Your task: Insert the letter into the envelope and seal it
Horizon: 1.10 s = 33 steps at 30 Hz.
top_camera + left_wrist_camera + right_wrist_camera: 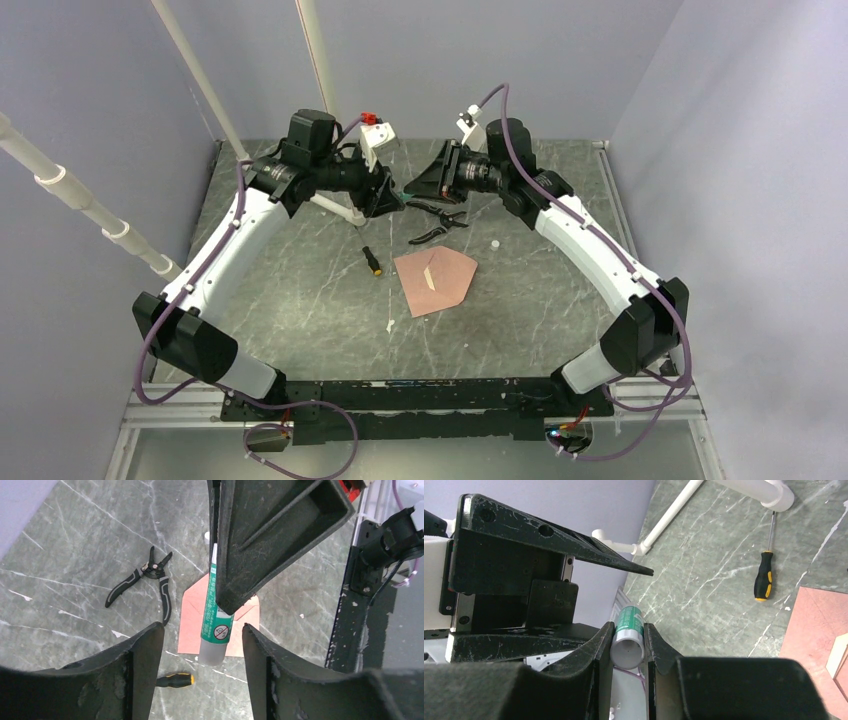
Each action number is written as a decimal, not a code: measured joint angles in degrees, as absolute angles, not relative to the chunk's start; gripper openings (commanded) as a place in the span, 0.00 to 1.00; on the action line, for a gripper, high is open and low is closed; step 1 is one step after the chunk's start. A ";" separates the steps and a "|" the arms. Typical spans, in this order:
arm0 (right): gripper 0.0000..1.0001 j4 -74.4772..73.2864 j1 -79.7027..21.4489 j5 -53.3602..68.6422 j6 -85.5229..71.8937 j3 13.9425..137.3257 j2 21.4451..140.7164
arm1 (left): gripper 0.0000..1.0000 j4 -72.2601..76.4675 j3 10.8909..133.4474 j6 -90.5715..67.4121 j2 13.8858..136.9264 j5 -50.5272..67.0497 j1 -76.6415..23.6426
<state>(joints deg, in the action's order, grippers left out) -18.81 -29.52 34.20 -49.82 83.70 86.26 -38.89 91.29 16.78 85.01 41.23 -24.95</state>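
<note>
The pinkish envelope (435,282) lies flat mid-table with its pointed flap open and a pale strip inside; it also shows in the left wrist view (191,630) and at the right edge of the right wrist view (816,640). No separate tan letter shows. Both grippers are raised at the back, facing each other. My right gripper (628,630) is shut on a green-and-white glue stick (629,642). My left gripper (202,652) is open, its fingers (142,660) on either side of the stick's grey end (216,625) without touching it.
Black pliers (437,222) lie behind the envelope, a black-and-yellow screwdriver (371,260) to its left, and a small white cap (494,243) to its right. A white pipe (338,208) crosses the back left of the table. Grey walls enclose the table.
</note>
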 measured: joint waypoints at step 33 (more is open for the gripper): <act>0.39 -14.15 -29.91 36.12 -52.88 82.21 86.24 | 0.02 -36.21 90.32 13.58 85.03 45.60 -25.04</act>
